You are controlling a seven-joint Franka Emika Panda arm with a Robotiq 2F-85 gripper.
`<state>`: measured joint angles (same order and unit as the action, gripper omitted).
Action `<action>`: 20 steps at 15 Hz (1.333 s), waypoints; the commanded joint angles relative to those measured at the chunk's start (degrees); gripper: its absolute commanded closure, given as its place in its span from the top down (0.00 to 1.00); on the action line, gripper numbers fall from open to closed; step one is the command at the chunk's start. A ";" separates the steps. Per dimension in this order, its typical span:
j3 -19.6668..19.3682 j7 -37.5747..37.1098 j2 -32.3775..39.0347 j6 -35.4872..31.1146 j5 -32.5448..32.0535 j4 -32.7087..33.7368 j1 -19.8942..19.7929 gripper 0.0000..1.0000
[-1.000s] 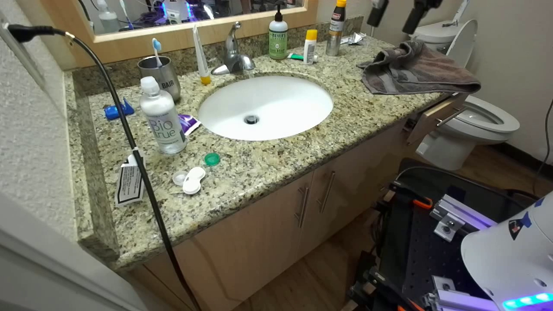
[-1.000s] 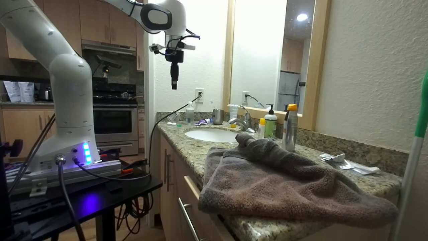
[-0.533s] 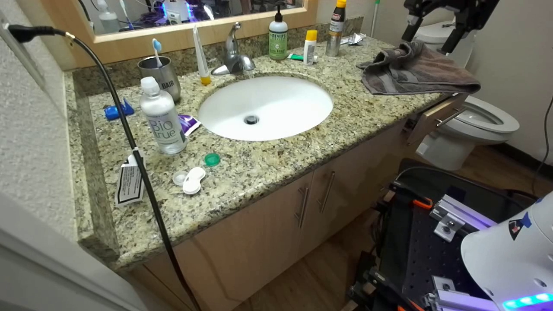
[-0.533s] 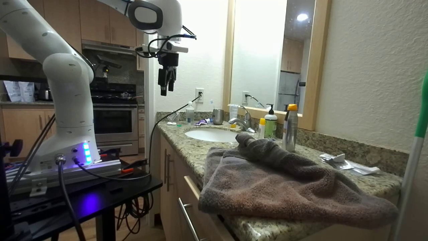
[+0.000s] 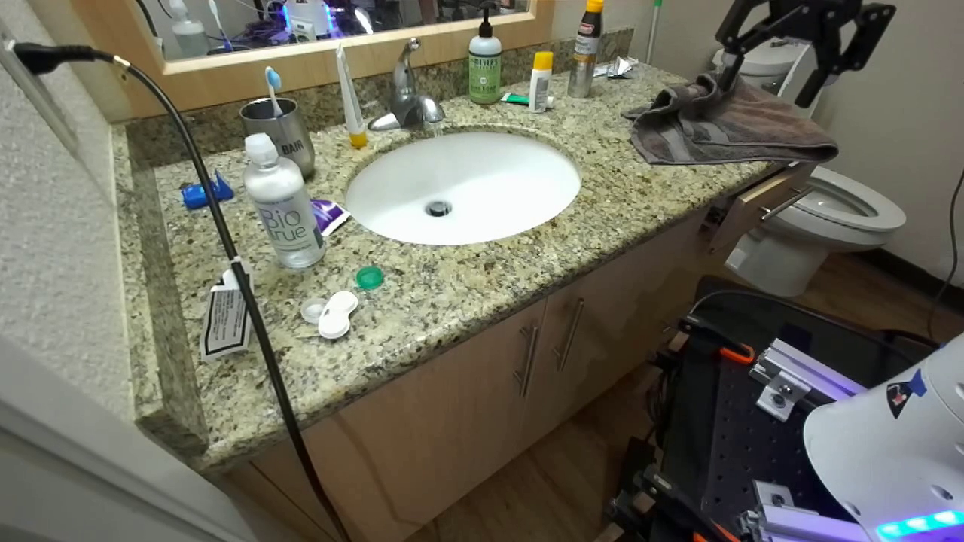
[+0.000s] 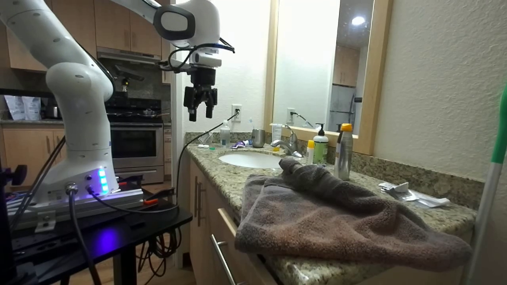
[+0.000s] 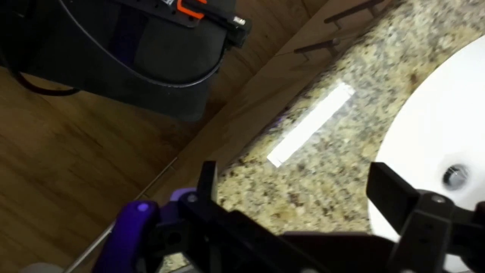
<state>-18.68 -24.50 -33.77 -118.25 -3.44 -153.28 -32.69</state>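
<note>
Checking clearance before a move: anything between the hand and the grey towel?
Nothing visible. The open hand hangs higher than the counter, and an exterior view shows only air between it and the towel. The soap bottle and silver bottle stand back toward the wall, apparently off that line.

In an exterior view, a Biotrue bottle upright near a white contact lens case and a green screw cap, and behind, a blue-headed toothbrush leaning in a steel tumbler marked BAIR. Below a wood-framed mirror, a white tube upright on its yellow cap, then a green-labelled soap pump bottle, a yellow-topped white bottle and, in both exterior views, a spray can topped in orange-yellow. Farther off in an exterior view, a stainless-steel oven below a range hood, plus two white packages, apparently pouches.
</note>
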 commanded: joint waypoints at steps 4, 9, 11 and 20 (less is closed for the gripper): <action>-3.91 -5.13 10.86 -10.77 -8.62 -1.05 -15.64 1.00; -2.51 -8.77 13.87 -12.36 -7.83 -0.24 -20.23 1.00; -2.06 -10.70 14.57 -12.37 -7.97 -0.05 -20.26 1.00; -4.19 -30.43 33.14 -25.33 -13.17 3.66 -24.18 1.00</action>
<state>-21.37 -51.14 -8.83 -140.17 -14.63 -152.48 -54.68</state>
